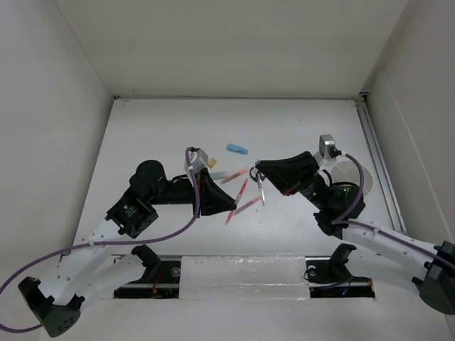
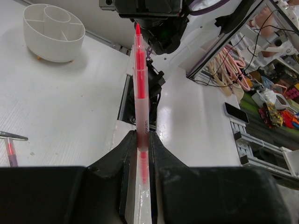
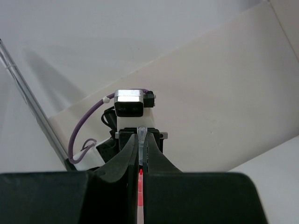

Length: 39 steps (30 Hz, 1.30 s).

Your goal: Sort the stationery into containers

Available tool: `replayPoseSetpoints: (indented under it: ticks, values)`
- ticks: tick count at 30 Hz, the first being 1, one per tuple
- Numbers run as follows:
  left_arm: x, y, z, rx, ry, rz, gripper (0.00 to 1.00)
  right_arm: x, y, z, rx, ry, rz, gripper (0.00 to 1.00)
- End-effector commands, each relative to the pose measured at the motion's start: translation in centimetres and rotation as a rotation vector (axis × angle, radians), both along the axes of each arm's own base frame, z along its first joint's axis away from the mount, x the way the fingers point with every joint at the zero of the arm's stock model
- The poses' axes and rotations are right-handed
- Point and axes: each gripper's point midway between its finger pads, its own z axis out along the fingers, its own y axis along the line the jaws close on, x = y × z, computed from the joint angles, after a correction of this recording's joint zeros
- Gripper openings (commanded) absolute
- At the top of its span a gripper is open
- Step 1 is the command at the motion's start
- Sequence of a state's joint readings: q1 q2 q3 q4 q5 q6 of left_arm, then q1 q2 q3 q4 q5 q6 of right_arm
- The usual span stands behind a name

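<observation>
My left gripper (image 2: 142, 135) is shut on a thin pink pen (image 2: 140, 84) that sticks out forward towards the right arm. My right gripper (image 3: 141, 140) is shut on a small clear piece, like a pen (image 3: 140, 196) cap; its clear end pokes past the fingertips. In the top view the two grippers, left (image 1: 231, 206) and right (image 1: 258, 168), face each other over mid-table. I cannot tell there which pen is held. Black-handled scissors (image 1: 260, 188) and a pink pen (image 1: 243, 189) lie between them. The white divided cup (image 2: 53, 32) (image 1: 350, 174) stands behind the right arm.
A light-blue marker (image 1: 237, 149) lies behind the grippers. A small yellow-black piece (image 1: 211, 163) lies by the left wrist. White walls close in the table on three sides. A rail (image 1: 373, 149) runs along the right edge.
</observation>
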<state>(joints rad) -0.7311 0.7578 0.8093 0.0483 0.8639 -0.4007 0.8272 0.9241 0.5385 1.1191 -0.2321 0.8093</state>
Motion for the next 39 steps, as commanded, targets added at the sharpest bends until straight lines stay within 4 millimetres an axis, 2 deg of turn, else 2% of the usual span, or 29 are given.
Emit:
replayPoseSetpoints:
  ticks: [1, 13, 28, 34, 39]
  values:
    - [-0.4, 0.1, 1.3, -0.047, -0.068, -0.023, 0.00, -1.0, -0.6, 1.4, 0.055, -0.036, 0.022, 0.00]
    - [-0.1, 0.0, 1.3, -0.041, -0.071, -0.014, 0.00, -1.5, 0.7, 1.0, 0.052, -0.030, 0.076, 0.00]
    - [0.0, 0.1, 1.0, -0.028, -0.066, -0.005, 0.00, -1.8, 0.7, 0.8, 0.054, -0.024, 0.092, 0.00]
    - [0.0, 0.1, 1.0, -0.028, -0.066, -0.005, 0.00, -1.5, 1.2, -0.6, 0.039, 0.002, 0.092, 0.00]
    - [-0.1, 0.2, 1.2, -0.034, -0.073, -0.005, 0.00, -1.6, 1.1, -0.4, 0.046, -0.004, 0.092, 0.00]
